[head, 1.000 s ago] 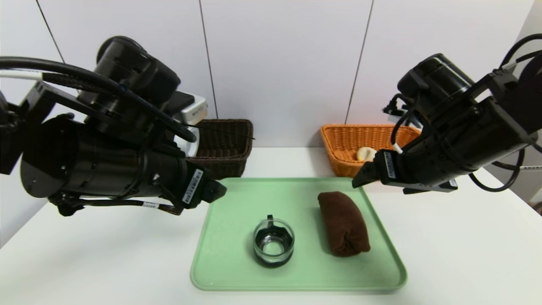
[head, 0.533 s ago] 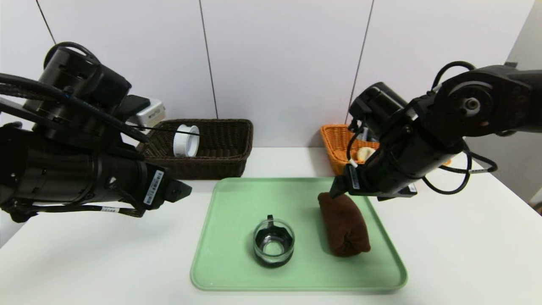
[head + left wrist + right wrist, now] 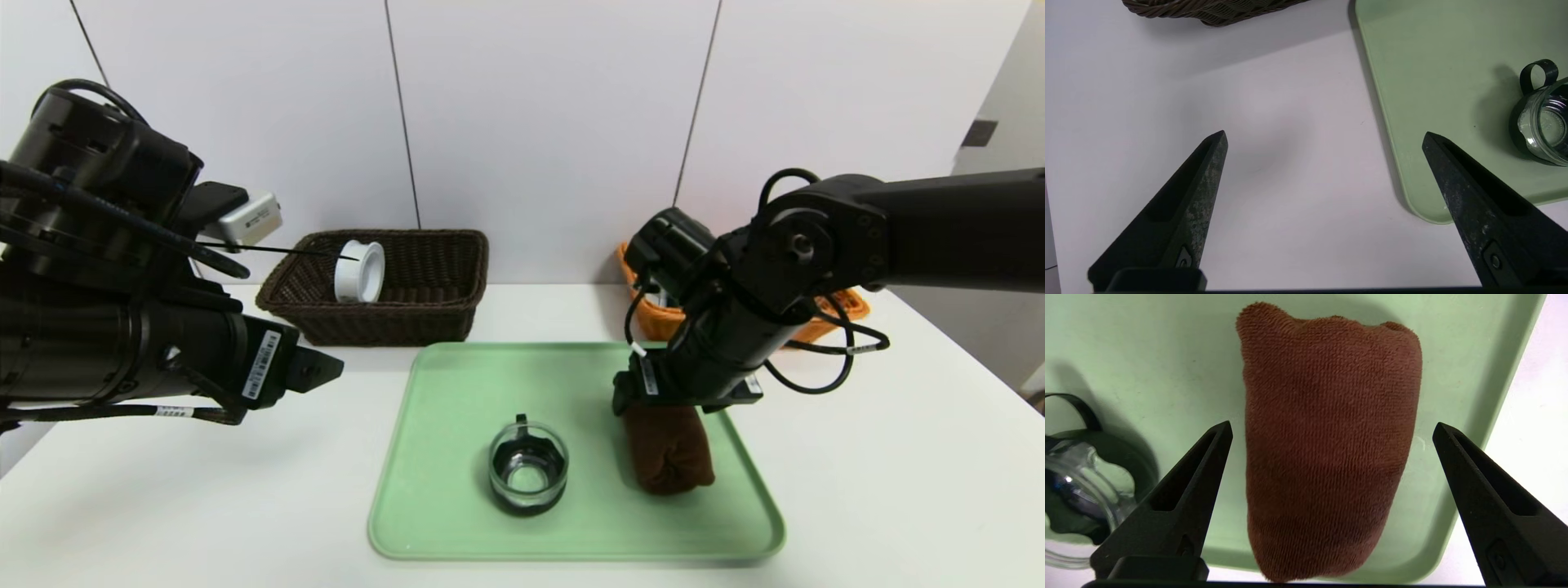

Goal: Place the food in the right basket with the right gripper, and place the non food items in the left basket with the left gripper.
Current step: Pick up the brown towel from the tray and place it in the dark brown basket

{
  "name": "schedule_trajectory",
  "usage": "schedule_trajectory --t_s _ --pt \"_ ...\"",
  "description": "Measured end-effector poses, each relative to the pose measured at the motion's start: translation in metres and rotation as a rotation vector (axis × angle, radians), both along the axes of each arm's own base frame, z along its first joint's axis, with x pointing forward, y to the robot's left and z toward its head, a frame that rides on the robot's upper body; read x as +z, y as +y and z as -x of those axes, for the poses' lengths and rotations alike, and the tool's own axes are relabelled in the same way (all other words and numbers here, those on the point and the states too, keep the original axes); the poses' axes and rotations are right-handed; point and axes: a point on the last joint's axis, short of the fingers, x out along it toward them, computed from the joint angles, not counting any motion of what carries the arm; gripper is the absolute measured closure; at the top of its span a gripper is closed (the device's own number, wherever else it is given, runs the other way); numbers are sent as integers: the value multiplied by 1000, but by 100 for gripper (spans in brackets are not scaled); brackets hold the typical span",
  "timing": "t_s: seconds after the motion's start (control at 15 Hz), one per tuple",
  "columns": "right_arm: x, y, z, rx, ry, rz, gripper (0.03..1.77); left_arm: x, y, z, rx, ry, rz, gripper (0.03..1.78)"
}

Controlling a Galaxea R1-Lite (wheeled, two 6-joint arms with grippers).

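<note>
One brown roll [image 3: 1327, 449], one glass cup [image 3: 528, 469], one green tray [image 3: 588, 531]

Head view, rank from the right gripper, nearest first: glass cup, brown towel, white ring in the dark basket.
1. Brown towel: right below the jaws.
2. Glass cup: on the tray, left of the towel.
3. White ring: far left, in the dark basket.
</note>
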Motion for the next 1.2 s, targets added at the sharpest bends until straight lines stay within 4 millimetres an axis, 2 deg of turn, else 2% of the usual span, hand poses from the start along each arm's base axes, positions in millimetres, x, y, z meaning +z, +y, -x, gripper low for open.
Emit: schedule_trajectory --t_s 0.53,0.87,0.93,1.07,1.2 --pt "-20 14 0 15 34 62 10 0 1 0 5 -2 0 12" --pt "-25 17 -2 4 40 75 13 0 1 0 6 -1 0 12" --pt "-26 17 -2 3 41 77 34 0 1 0 7 -1 0 12" --pt "-26 17 -3 2 41 77 65 0 2 0 6 -1 0 12" --pt "-27 17 -3 2 43 78 88 0 2 1 6 -1 1 12"
